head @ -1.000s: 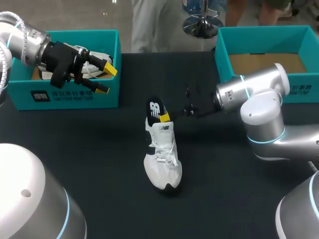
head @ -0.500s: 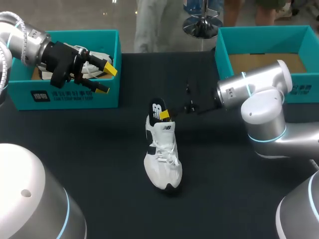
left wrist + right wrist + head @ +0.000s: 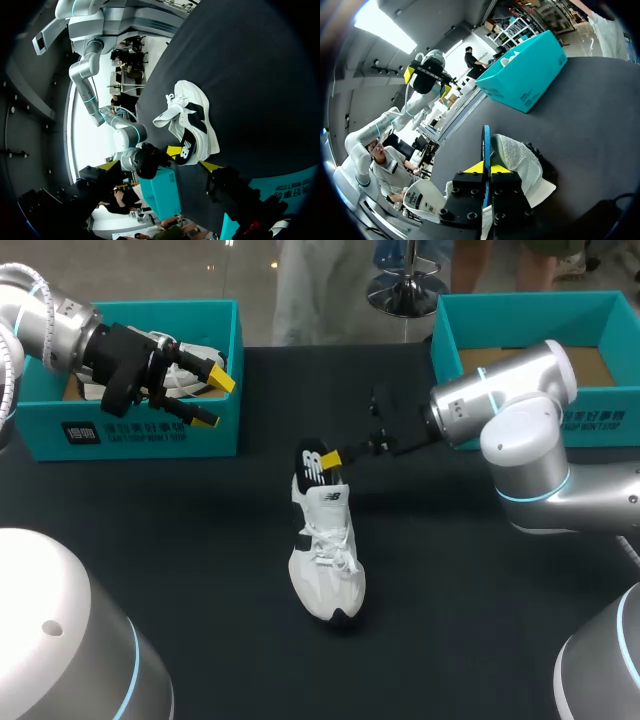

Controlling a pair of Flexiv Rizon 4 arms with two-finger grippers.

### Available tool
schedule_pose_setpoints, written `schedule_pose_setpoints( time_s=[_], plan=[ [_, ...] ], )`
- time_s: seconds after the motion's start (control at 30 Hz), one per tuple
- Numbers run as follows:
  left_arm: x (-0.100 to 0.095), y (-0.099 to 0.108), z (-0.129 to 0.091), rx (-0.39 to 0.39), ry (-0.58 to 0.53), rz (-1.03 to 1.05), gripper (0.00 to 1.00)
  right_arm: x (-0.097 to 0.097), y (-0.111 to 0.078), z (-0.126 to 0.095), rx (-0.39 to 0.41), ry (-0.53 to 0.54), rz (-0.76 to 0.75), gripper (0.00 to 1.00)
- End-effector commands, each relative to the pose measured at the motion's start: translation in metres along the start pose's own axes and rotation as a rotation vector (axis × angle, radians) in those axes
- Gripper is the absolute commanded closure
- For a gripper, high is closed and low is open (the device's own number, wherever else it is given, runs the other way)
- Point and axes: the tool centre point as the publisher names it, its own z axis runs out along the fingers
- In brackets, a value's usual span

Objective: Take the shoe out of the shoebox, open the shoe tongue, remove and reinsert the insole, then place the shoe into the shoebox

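The shoe (image 3: 325, 565) lies on the table (image 3: 200, 540), toe at 6 o'clock, heel at 12. The insole (image 3: 312, 466) stands up from the heel end, probably half out, pinched in the right hand (image 3: 332, 457), which comes in from 2 o'clock. The left hand (image 3: 213, 400), spread and empty, hangs at 10 o'clock over the left box (image 3: 150, 435), well apart.
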Motion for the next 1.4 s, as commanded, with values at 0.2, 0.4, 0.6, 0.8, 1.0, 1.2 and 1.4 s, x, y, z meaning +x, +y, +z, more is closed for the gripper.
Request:
schedule_pose_setpoints(
  time_s=[0.2, 0.4, 0.6, 0.8, 1.0, 1.2, 1.4],
  plan=[
    [0.000, 0.000, 0.000, 0.001, 0.002, 0.001, 0.00, 0.011, -0.019, 0.003, 0.006, 0.005, 0.043, 1.00],
    [0.000, 0.000, 0.000, 0.001, 0.002, 0.001, 0.00, 0.015, -0.027, 0.005, 0.016, 0.010, 0.062, 1.00],
    [0.000, 0.000, 0.000, 0.001, 0.002, 0.001, 0.00, 0.015, -0.029, 0.005, 0.018, 0.008, 0.067, 1.00],
    [0.000, 0.000, 0.000, 0.001, 0.002, 0.001, 0.00, 0.012, -0.017, 0.003, 0.018, 0.004, 0.039, 0.69],
    [0.000, 0.000, 0.000, 0.001, 0.002, 0.001, 0.00, 0.006, -0.003, 0.001, 0.026, 0.003, 0.015, 0.71],
    [0.000, 0.000, 0.000, 0.001, 0.002, 0.001, 0.00, 0.000, 0.001, 0.002, 0.035, 0.009, 0.005, 1.00],
    [0.000, 0.000, 0.000, 0.001, 0.002, 0.001, 0.00, 0.003, -0.006, 0.006, 0.044, 0.023, 0.021, 1.00]
  ],
)
